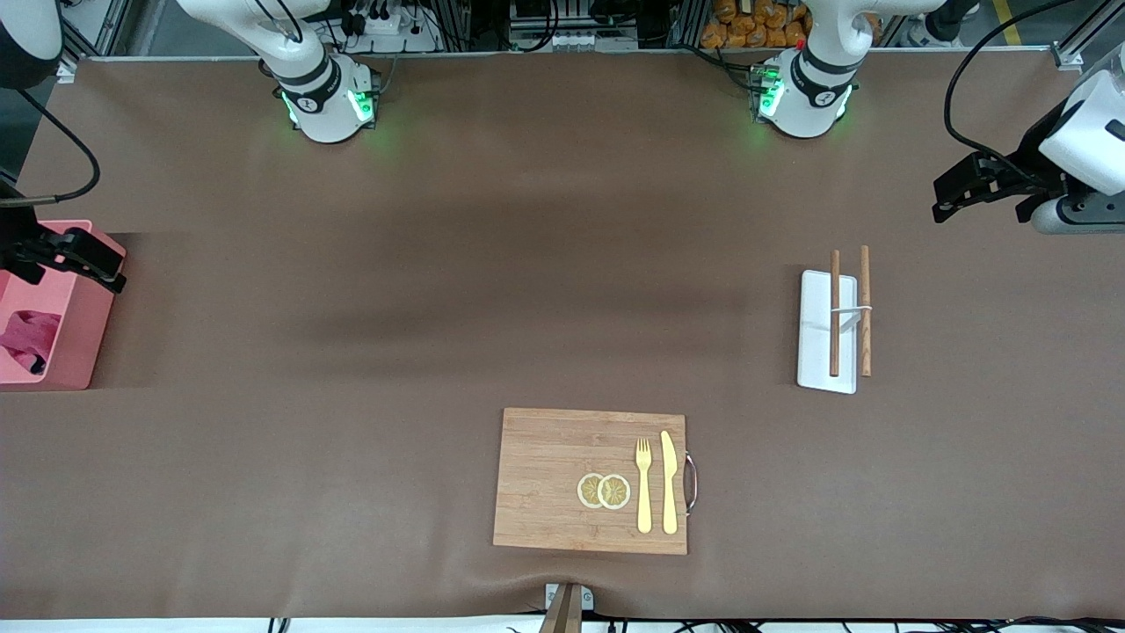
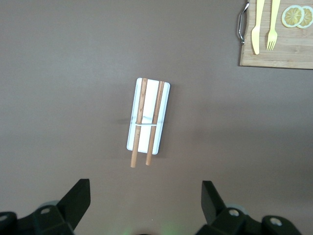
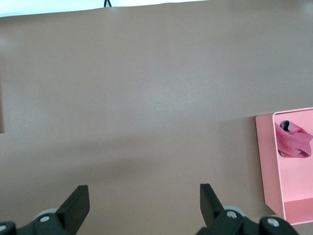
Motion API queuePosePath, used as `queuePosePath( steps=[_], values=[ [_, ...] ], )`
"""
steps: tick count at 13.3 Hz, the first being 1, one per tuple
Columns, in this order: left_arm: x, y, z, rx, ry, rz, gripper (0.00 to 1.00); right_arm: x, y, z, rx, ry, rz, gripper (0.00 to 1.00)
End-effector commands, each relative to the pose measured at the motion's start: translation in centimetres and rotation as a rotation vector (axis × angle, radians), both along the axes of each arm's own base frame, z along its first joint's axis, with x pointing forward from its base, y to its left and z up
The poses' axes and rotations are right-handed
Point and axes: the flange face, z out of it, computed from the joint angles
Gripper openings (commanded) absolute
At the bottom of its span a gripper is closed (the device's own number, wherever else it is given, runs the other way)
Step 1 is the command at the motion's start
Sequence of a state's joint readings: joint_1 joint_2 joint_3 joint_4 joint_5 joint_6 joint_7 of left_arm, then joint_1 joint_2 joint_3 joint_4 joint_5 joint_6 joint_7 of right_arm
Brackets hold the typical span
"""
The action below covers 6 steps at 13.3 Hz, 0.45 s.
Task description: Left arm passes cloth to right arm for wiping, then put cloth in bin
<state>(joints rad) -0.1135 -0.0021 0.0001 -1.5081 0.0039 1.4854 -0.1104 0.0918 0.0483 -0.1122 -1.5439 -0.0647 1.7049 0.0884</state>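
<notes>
The dark pinkish-red cloth [image 1: 29, 338] lies crumpled inside the pink bin [image 1: 81, 352] at the right arm's end of the table. It also shows in the right wrist view [image 3: 294, 142], in the bin [image 3: 266, 161]. My right gripper [image 1: 104, 268] is open and empty, up in the air by the bin's corner, with bare table under its jaws [image 3: 143, 198]. My left gripper [image 1: 977, 200] is open and empty, up in the air at the left arm's end of the table, and its wrist view [image 2: 145, 196] shows the white tray with two wooden sticks.
A flat white tray [image 1: 813, 360] with two wooden sticks [image 1: 834, 312] lies near the left arm's end and also shows in the left wrist view [image 2: 164, 98]. A wooden cutting board [image 1: 545, 475] with a yellow fork, a knife and two lemon slices lies near the front camera.
</notes>
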Motion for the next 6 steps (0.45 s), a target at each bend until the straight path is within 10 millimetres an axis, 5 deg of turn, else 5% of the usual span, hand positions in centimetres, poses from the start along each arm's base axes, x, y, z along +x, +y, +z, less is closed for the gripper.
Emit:
queuePosePath(
  steps=[1,6],
  values=[
    [-0.46,0.20,0.61,0.020,-0.009,0.001,1.00,-0.22,0.48,0.68,-0.009,-0.009,0.001,1.00],
    [-0.43,0.45,0.47,0.020,-0.006,0.004,1.00,-0.16,0.67,0.61,-0.009,-0.009,0.003,1.00]
  ],
)
